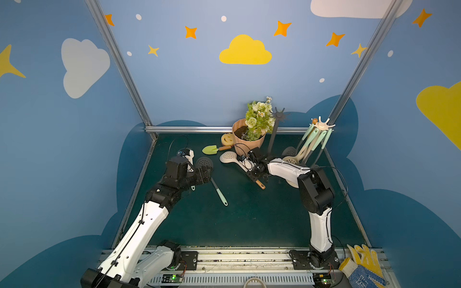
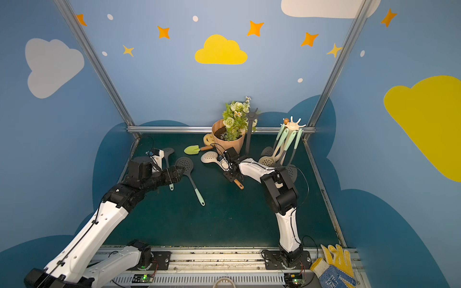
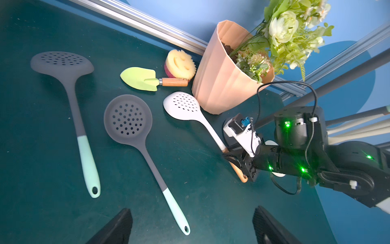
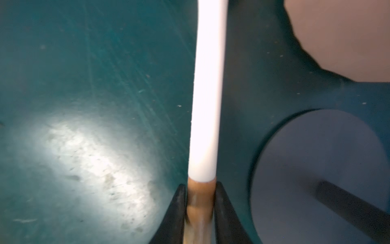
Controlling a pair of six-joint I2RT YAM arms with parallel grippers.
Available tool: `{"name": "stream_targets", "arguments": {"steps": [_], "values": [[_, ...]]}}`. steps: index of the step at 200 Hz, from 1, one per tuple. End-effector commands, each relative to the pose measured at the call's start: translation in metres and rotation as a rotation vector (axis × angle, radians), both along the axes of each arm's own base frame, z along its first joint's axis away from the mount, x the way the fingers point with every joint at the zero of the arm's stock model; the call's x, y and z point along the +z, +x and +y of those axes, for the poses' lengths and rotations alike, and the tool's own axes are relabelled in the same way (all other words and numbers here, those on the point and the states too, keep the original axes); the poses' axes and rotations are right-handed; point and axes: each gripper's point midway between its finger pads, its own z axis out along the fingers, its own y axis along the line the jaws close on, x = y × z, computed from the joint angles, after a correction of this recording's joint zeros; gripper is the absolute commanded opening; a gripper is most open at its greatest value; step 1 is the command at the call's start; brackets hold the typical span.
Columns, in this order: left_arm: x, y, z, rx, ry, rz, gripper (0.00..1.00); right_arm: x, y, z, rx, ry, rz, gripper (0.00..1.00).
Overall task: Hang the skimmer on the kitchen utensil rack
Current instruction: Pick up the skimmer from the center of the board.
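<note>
While the green surface (image 1: pixel 249 219) carries a peach flower pot (image 1: pixel 247 143) at the back and the cream utensil rack (image 1: pixel 321 126) stands near its far right corner with utensils (image 1: pixel 309 142) hanging from it, we see the white skimmer (image 1: pixel 228 157) lying just beside the pot, well apart from the rack. Our right tool (image 4: pixel 200 190) has its fingers pressed against both sides of the skimmer's wooden handle end. Our left tool (image 3: pixel 192 210) gapes wide with nothing in it, above two grey skimmers (image 3: pixel 127 118) lying flat.
</note>
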Motion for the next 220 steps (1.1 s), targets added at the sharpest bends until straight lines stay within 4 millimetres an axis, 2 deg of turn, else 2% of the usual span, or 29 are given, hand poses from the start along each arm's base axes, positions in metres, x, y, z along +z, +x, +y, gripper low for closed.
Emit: {"name": "stream_targets", "arguments": {"steps": [1,41,62,91,125,172,220], "values": [[0.005,-0.003,-0.002,-0.024,-0.011,-0.024,0.9,0.002,-0.017,0.004,0.016,0.028,0.054,0.26],[0.008,-0.009,-0.008,-0.06,-0.034,-0.032,0.9,-0.003,-0.024,0.01,-0.001,0.084,0.097,0.25],[0.01,-0.011,-0.01,-0.076,-0.039,-0.041,0.9,0.001,-0.026,0.011,-0.008,0.093,0.105,0.17],[0.014,-0.012,-0.015,-0.116,-0.039,-0.067,0.9,0.027,-0.031,0.005,-0.039,0.111,0.092,0.09],[0.019,-0.01,-0.029,-0.206,-0.037,-0.106,0.89,0.061,-0.05,-0.011,-0.079,0.129,0.106,0.03],[0.015,-0.012,-0.06,-0.418,0.047,-0.139,0.88,0.093,-0.096,-0.025,-0.089,0.187,0.225,0.01],[-0.005,-0.03,-0.112,-0.733,0.27,-0.21,0.84,0.122,-0.123,-0.036,-0.109,0.249,0.238,0.0]]}}
